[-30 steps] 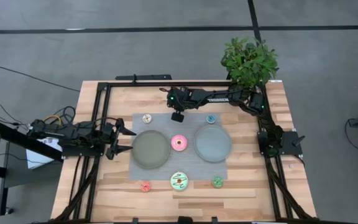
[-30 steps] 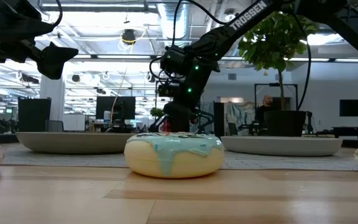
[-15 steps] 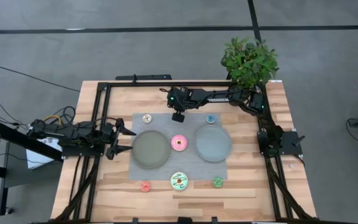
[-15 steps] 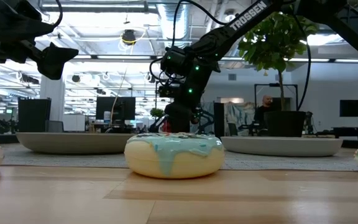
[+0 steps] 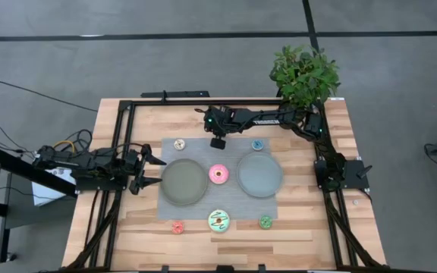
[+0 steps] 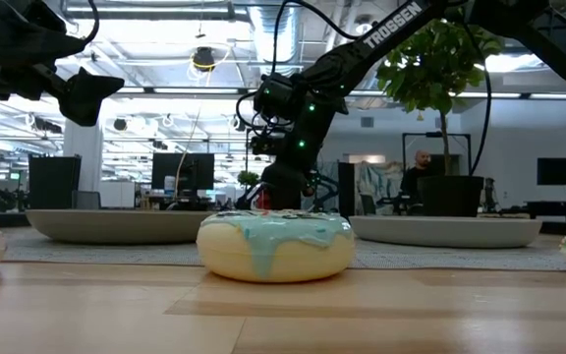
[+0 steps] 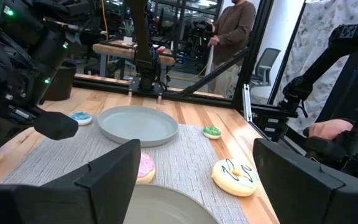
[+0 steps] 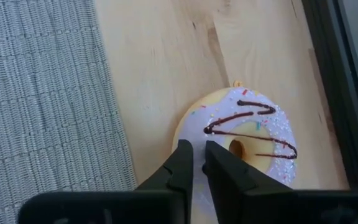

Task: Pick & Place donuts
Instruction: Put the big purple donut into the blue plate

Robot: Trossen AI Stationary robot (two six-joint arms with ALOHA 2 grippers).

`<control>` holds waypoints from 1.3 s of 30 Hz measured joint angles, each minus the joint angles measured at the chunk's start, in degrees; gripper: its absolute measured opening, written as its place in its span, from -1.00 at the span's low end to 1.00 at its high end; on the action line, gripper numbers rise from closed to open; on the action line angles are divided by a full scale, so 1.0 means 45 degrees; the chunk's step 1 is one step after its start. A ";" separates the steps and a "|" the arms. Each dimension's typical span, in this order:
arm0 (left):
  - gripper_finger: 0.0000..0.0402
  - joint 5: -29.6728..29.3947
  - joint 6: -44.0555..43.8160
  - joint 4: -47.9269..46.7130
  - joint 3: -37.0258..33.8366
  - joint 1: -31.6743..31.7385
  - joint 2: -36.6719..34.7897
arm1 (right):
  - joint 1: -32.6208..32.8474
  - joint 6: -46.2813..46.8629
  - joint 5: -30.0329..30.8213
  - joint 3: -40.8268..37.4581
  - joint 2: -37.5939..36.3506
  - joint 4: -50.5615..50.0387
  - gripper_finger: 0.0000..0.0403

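1. My right gripper point(image 8: 197, 155): hangs over the far edge of the tabletop, about midway along it. Its fingers point(image 8: 180, 163) are drawn together with only a slit between them. They grasp nothing that I can see.
2. Lilac donut point(image 8: 247, 134): white-lilac icing, a brown squiggle and sprinkles. It lies flat on bare wood between the far edge of the grey mat point(image 5: 218, 199) and the black frame rail. My right fingertips sit over its rim on the mat side.
3. My left gripper point(image 5: 156, 171): waits at the left edge of the tabletop, level with the left plate point(image 5: 183, 182). Its fingers point(image 7: 114, 177) are spread wide and released, and it is empty.
4. Pink donut point(image 5: 218, 174): on the mat, between the left plate and the right plate point(image 5: 260, 174).
5. Mint donut point(image 5: 219, 221): on the near edge of the mat, midway along it.
6. Tan donut point(image 5: 179, 144): at the far left corner of the mat.
7. Blue donut point(image 5: 257, 145): towards the far right corner of the mat, just beyond the right plate.
8. Red donut point(image 5: 177, 227): on wood just off the near left corner of the mat.
9. Green donut point(image 5: 265, 221): at the near right corner of the mat.
10. Both plates: 2 grey rounds, nothing on them.
11. Potted plant point(image 5: 304, 72): at the far right corner of the tabletop.
12. Person point(image 7: 232, 25): standing in the room beyond the table, in the left wrist view.
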 joint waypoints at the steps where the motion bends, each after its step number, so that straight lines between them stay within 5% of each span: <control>1: 0.52 0.0000 0.0000 0.0000 0.0000 0.0002 0.0000 | 0.0010 0.0000 -0.0004 0.0000 0.0000 -0.0026 -0.76; 13: 0.52 -0.0005 0.0000 -0.0005 0.0000 -0.0001 0.0002 | -0.0003 -0.0018 -0.0692 0.0004 0.0000 -0.0351 -0.32; 29: 0.52 0.0000 -0.0078 -0.0002 -0.0005 -0.0001 -0.0001 | -0.0009 -0.0097 -0.0659 0.0005 0.0000 -0.0429 -0.36; 39: 0.52 0.0015 0.0015 -0.0005 -0.0003 0.0002 -0.0002 | 0.0096 -0.0092 -0.0612 0.0005 0.0000 -0.0572 -0.13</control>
